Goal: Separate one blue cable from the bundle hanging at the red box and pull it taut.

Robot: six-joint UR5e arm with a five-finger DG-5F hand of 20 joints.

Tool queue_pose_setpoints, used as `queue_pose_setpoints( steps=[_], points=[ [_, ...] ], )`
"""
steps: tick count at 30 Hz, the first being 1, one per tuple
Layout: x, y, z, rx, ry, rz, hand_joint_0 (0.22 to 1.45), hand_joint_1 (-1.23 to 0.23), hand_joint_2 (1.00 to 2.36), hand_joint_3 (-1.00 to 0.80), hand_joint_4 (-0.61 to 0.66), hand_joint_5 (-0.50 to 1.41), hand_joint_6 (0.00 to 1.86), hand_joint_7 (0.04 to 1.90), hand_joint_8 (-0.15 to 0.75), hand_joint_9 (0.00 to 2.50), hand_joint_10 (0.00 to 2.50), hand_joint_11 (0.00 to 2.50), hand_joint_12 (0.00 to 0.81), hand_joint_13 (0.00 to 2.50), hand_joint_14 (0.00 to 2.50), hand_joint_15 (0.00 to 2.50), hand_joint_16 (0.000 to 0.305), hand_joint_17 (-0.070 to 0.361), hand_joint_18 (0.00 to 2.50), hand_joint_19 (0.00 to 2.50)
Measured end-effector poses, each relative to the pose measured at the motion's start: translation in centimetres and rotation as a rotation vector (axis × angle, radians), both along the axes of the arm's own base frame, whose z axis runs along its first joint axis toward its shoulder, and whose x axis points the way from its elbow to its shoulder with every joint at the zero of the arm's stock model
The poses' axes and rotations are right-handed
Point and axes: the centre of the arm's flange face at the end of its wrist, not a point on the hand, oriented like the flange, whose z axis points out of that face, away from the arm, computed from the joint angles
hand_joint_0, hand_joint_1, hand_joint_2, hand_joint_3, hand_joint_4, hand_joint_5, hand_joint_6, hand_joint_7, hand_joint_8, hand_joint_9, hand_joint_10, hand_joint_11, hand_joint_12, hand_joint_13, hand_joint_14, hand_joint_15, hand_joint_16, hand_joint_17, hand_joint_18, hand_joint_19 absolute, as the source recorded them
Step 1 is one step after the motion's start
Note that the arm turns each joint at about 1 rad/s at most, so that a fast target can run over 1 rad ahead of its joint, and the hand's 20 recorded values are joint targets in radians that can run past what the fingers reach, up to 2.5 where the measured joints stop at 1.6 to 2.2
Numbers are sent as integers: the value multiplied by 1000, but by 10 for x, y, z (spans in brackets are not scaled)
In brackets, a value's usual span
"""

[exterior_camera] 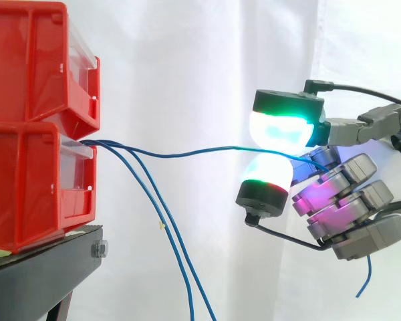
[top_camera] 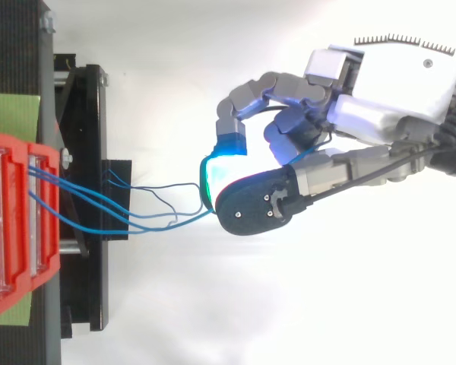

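A white curtain (exterior_camera: 187, 67) closed the room behind, and a black stand (exterior_camera: 40, 274) carried two stacked red bins (exterior_camera: 27, 127). From the front of the lower bin one blue cable (exterior_camera: 187, 153) ran almost level, slightly wavy, to the hand (top_camera: 380, 114), which pinched it between two glowing pads (exterior_camera: 281, 127) — the contact itself was hidden. A short blue end (exterior_camera: 366, 274) hung below the hand. The other blue cables (exterior_camera: 167, 234) dropped down and were cut off by the lower edge — their start inside the bin was hard to make out.
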Motion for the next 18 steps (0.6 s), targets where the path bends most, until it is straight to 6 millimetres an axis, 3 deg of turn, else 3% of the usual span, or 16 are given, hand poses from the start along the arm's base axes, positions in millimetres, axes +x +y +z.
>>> queue_pose_setpoints(
  steps=[18],
  points=[
    [1, 2, 1, 0, -14, -9, 578, -606, 1000, -500, 226, -208, 937, 1069, 365, 775, 2500, 1180, 399, 819, 2500, 1318, 42, 94, 1361, 1749]
  ],
)
